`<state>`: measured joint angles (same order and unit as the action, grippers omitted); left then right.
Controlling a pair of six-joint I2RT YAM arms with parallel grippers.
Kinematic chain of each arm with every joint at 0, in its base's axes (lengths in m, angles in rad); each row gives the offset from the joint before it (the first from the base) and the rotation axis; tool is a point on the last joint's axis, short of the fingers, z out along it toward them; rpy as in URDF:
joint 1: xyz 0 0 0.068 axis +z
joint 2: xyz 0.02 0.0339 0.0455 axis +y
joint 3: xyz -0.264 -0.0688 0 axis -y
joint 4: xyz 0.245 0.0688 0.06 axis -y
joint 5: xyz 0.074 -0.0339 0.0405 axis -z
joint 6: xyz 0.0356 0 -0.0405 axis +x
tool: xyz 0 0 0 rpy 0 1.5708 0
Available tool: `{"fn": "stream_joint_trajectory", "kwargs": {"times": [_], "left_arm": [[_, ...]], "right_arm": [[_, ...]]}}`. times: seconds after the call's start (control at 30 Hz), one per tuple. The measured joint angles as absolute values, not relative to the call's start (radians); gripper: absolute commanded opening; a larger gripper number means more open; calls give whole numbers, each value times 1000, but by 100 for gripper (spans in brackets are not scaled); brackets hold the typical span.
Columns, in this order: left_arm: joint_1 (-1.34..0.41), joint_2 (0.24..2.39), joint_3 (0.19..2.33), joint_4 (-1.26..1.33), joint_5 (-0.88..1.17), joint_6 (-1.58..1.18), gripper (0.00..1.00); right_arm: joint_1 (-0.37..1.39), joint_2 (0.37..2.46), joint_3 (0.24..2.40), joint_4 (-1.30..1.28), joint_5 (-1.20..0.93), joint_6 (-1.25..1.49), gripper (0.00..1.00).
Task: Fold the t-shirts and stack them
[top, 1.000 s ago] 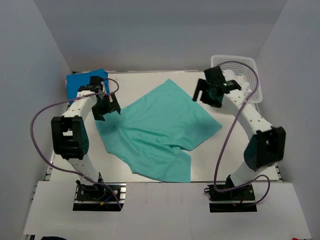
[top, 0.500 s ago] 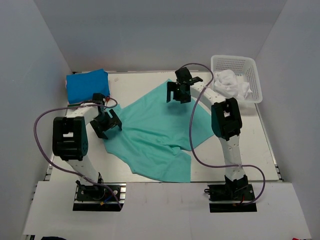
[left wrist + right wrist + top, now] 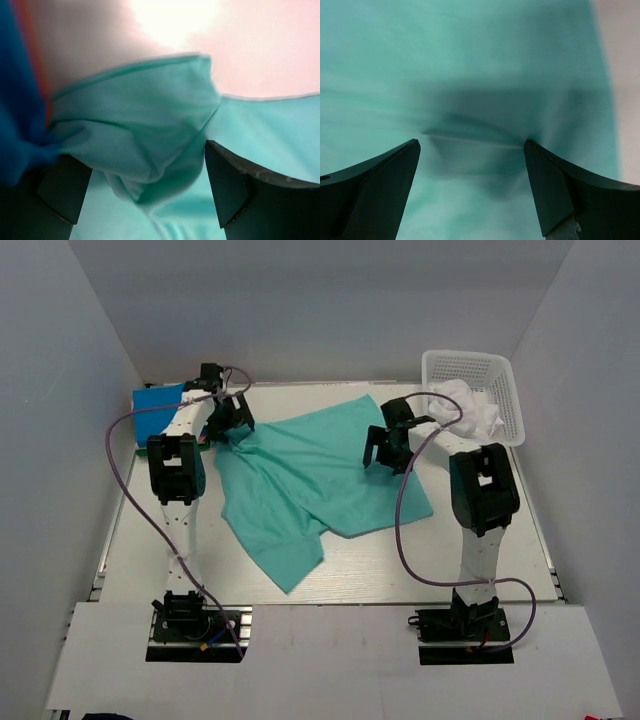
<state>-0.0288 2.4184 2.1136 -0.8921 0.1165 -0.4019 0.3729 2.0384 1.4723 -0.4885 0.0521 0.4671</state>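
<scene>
A teal-green t-shirt [image 3: 310, 480] lies rumpled across the middle of the table, its lower part sticking out toward the front. My left gripper [image 3: 232, 423] is at its far left corner, jaws open, with a bunched fold of the shirt [image 3: 145, 125] between the fingers [image 3: 230, 190]. My right gripper [image 3: 388, 450] is low over the shirt's right part [image 3: 470, 60], jaws open, a crease between the fingertips. A folded bright blue t-shirt [image 3: 158, 402] lies at the far left corner, just left of the left gripper, and also shows in the left wrist view [image 3: 15, 100].
A white lattice basket [image 3: 505, 375] stands at the far right corner with crumpled white cloth [image 3: 465, 405] in it. Bare white table [image 3: 380, 560] shows in front of the shirt. Grey walls close in the left, right and back.
My left gripper has moved to the far left beside the blue shirt, and the teal shirt's left corner has gone with it. My right gripper came down over the shirt. The shirt's lower part swung to the left.
</scene>
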Motion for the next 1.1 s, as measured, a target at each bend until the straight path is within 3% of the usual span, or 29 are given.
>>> {"fn": "stream_joint_trajectory", "kwargs": {"times": [0.1,0.3,0.53,0.83,1.1], "left_arm": [[-34,2529,2302,-865,167,-333,100],[-44,2543,2313,-680,355,-244,100],[-76,2470,2346,-561,440,-237,100],[-106,1788,1634,-463,462,-301,100],[-167,1648,1068,-461,485,-402,100]], "right_arm": [[357,1934,1324,-491,99,472,90],[380,1679,1089,-512,127,447,90],[400,1615,1287,-434,178,348,90],[366,1720,1374,-266,34,384,90],[380,1726,1193,-257,-22,385,90]]}}
